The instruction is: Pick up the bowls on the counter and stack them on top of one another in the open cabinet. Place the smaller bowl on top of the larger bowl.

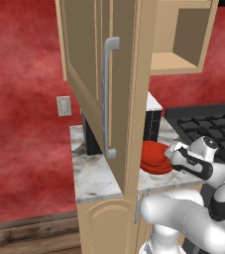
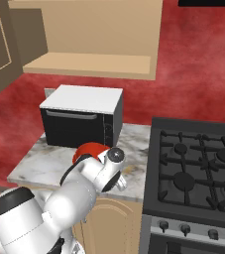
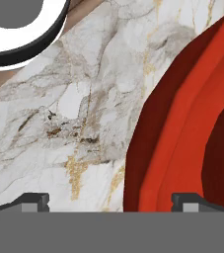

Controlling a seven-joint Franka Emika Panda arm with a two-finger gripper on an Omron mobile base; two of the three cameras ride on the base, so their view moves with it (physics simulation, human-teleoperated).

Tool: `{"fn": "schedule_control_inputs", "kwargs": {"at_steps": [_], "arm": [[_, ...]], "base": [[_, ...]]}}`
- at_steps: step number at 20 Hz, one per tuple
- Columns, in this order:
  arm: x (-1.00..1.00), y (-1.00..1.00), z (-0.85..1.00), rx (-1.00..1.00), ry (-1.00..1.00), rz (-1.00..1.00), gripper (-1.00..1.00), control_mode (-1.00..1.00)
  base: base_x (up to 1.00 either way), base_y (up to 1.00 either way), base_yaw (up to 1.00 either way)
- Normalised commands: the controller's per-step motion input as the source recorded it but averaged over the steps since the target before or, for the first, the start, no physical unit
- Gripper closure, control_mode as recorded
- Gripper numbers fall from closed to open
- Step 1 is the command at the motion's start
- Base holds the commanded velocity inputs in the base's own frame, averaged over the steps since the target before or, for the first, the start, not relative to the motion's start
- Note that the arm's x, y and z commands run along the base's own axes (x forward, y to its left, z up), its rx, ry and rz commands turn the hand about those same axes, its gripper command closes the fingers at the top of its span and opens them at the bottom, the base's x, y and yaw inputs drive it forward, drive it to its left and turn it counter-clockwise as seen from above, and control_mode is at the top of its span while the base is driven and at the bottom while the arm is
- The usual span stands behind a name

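Gripper point(image 3: 111, 202): jaws spread wide, a red bowl's rim between them, not yet gripped. In the hand view one fingertip point(image 3: 32, 201) sits over bare marble; the other sits over red bowl surface.
Gripper position: low over the counter point(image 1: 96, 176), straddling the rim of a red bowl point(image 3: 182, 133), one finger outside the wall and one inside.
Bowls: a red bowl point(image 1: 155, 158) rests on the counter near its front edge, in front of the black microwave point(image 2: 82, 121) and toward the counter's stove end. The left base view shows a wide flaring rim with a higher red form above it. Whether the two bowls touch, or one sits in the other, cannot be told.
Bowl identity at the fingers: cannot tell whether the straddled rim belongs to the larger bowl or the smaller bowl.
Arm pose: forearm reaches forward and down over the counter's front edge; wrist bent steeply, hand pointing down at the marble. In the right base view the wrist hides most of the bowl point(image 2: 90, 150).
Open cabinet point(image 2: 91, 62): mounted above the counter, shelf bare, door point(image 1: 96, 84) swung out toward the base.
Risk 1: closing on the wrong rim would reverse the stacking order.
Risk 2: a shallow pinch on a glossy flared wall may slip during the lift.
Risk 3: the lift path passes under the open door and beside the microwave; a wide swing could strike either.
Stovetop point(image 2: 198, 168): adjoins the counter's end; keep the bowl off it.
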Motion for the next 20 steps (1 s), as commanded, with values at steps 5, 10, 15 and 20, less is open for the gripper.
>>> {"fn": "schedule_control_inputs", "kwargs": {"at_steps": [5, 10, 15, 20], "arm": [[0.14, 0.00, -0.16, 0.00, 0.00, 0.00, -1.00, -1.00], [0.10, 0.01, -0.05, 0.00, 0.01, 0.00, 1.00, -1.00], [-0.01, 0.12, 0.00, 0.00, 0.00, 0.00, 1.00, -1.00], [-0.10, 0.21, 0.14, -0.05, -0.01, 0.00, 1.00, -1.00]], "base": [[0.00, 0.00, 0.00], [0.00, 0.00, 0.00], [0.00, 0.00, 0.00], [0.00, 0.00, 0.00]]}}
